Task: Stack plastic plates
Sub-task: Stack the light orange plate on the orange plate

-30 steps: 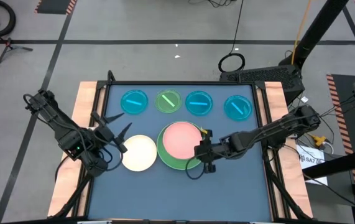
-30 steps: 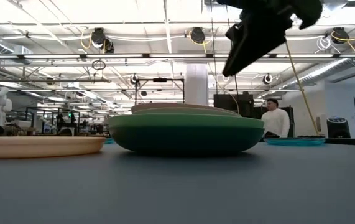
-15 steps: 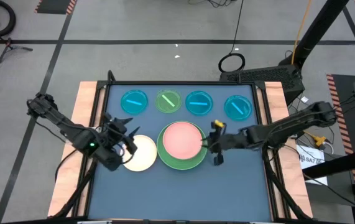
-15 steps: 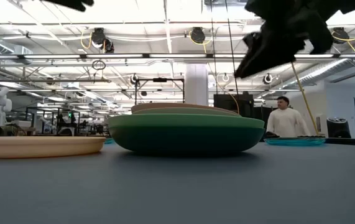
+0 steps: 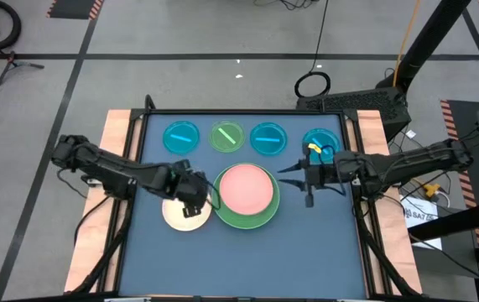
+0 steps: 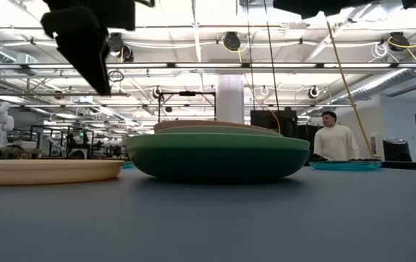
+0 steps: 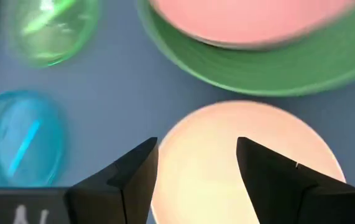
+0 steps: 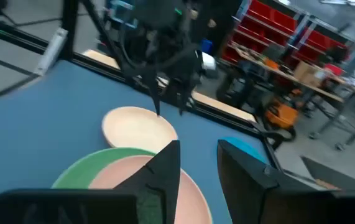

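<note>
The left gripper (image 5: 194,195) hangs directly above the cream plate (image 5: 186,210), jaws spread wide and holding nothing; in the left wrist view both fingers (image 7: 133,177) frame the plate's pale surface. The low view shows this gripper clear of the plate, not touching it.

The cream plate lies flat on the table (image 5: 306,252), toward its left edge, just beside the stack. The stack sits at mid-table: a pink plate (image 5: 246,188) nested in a green plate (image 5: 252,220). Four small translucent plates (image 5: 268,138), three cyan and one lime, stand in a row along the far edge.

Step in hand, as judged: grasp the cream plate and transfer it onto the pink plate.

- Shift toward the plate's rim; a flat centre offers the jaws nothing to close on.
- Descend until one finger slips under the rim edge, then close.
- Lift level and high enough to clear the green rim before traversing.

The right gripper (image 5: 294,174) waits beside the stack's right side, partly open and empty.
</note>
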Available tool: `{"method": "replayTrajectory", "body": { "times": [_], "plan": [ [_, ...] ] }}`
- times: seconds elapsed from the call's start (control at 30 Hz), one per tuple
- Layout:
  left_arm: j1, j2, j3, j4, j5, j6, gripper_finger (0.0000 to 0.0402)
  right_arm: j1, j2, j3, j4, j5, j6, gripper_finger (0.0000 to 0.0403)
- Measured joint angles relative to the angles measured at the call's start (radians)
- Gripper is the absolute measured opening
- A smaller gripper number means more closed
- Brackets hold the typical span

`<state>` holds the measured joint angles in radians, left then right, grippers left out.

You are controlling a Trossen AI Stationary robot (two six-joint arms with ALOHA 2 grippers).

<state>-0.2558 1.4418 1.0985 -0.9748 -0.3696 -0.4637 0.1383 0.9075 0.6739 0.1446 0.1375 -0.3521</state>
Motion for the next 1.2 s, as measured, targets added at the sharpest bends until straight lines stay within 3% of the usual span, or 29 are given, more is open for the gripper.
{"method": "replayTrajectory", "body": {
  "times": [0.13, 0.4, 0.6, 0.8, 1.03, 1.2],
  "plan": [
    [0.088, 0.032, 0.000, 0.011, 0.125, 0.166, 0.0223, 0.000, -0.012, 0.000, -0.016, -0.011, -0.002, 0.0098],
    [0.220, 0.046, 0.000, -0.008, 0.245, 0.373, 0.0223, 0.000, -0.013, 0.000, -0.069, -0.011, 0.021, 0.0098],
    [0.300, 0.045, -0.109, 0.066, 0.325, 0.402, 0.0223, 0.000, -0.028, 0.000, -0.127, -0.010, 0.033, 0.0098],
    [0.382, 0.045, -0.281, 0.180, 0.325, 0.360, 0.0223, 0.000, -0.037, 0.000, -0.119, -0.010, 0.050, 0.0098],
    [0.423, 0.045, -0.368, 0.253, 0.320, 0.333, 0.0221, 0.000, -0.037, 0.000, -0.118, -0.009, 0.052, 0.0098],
    [0.403, 0.042, -0.388, 0.275, 0.324, 0.321, 0.0168, 0.000, -0.037, 0.000, -0.118, -0.009, 0.052, 0.0098]
  ]
}}
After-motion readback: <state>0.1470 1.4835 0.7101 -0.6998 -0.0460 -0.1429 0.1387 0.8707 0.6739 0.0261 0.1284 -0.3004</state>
